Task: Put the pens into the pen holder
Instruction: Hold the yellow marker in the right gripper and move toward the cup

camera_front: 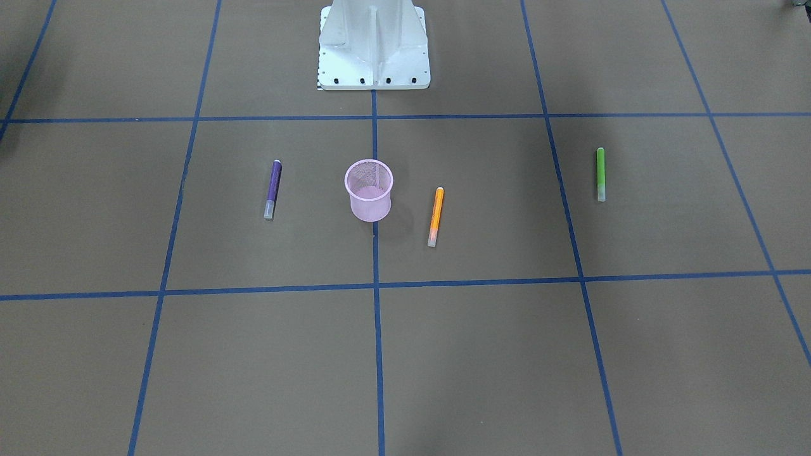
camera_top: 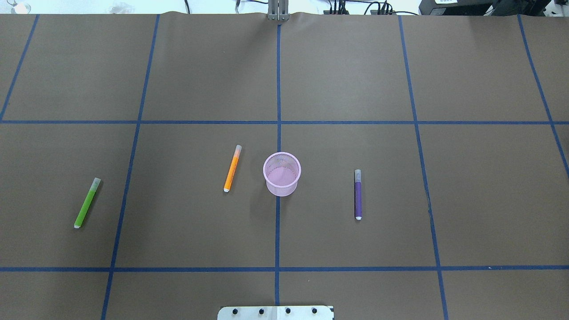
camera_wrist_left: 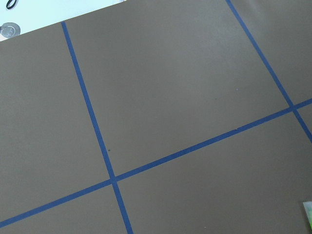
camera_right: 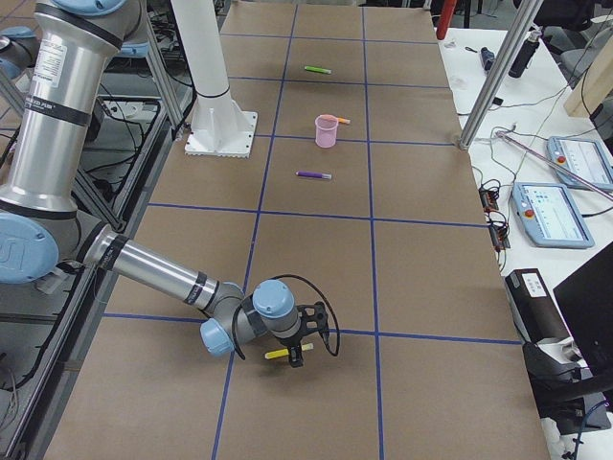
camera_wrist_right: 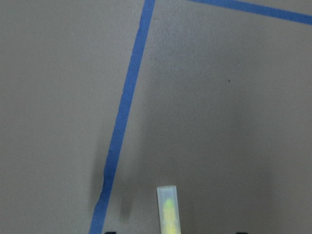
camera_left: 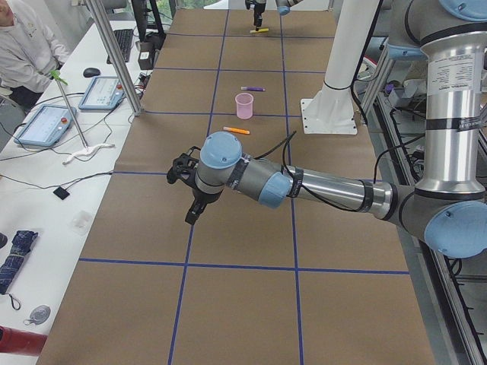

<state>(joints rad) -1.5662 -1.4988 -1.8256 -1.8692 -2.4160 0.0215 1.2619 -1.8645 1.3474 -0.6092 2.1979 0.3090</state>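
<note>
Pen (camera_wrist_right: 168, 209), yellow, at right gripper (camera_right: 293, 356); opening unclear there and on left gripper (camera_left: 192, 218)

There are four pens, namely one purple pen (camera_top: 358, 195), one orange pen (camera_top: 232, 169), one green pen (camera_top: 87, 202) and one yellow pen (camera_wrist_right: 168, 210), plus one pink mesh pen holder (camera_top: 282, 175), two robot arms, the left arm (camera_left: 327, 186) and the right arm (camera_right: 153, 268), and one white robot base (camera_front: 374, 47).
</note>
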